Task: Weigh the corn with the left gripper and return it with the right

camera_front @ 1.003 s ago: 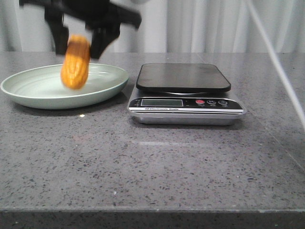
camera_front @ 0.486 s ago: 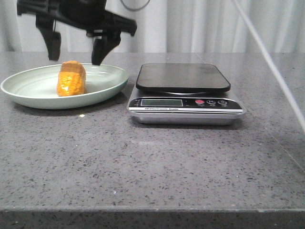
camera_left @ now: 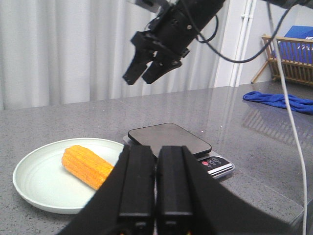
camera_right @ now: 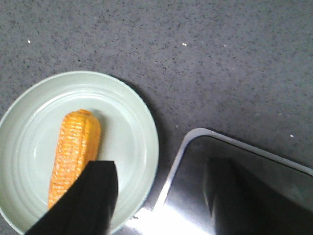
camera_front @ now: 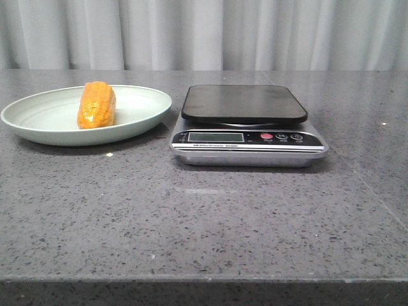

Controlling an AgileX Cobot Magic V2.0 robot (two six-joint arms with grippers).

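The corn (camera_front: 96,104) lies on its side in the pale green plate (camera_front: 38,131) at the left, next to the scale (camera_front: 245,102), whose platform is bare. No gripper shows in the front view. In the left wrist view my left gripper (camera_left: 156,152) is shut and empty, low and back from the corn (camera_left: 85,165) and plate (camera_left: 34,181). My right gripper (camera_left: 139,78) hangs open high above the plate. The right wrist view looks down on the corn (camera_right: 73,142).
The scale (camera_left: 168,139) has a display and a red button on its front. A blue cloth (camera_left: 279,100) and a wooden rack (camera_left: 291,61) sit far off to the right. A white cable (camera_left: 293,127) hangs on that side. Curtains close off the back.
The right gripper let the corn go onto the plate, opened, and rose out of the front view. The corn now lies still in the plate.
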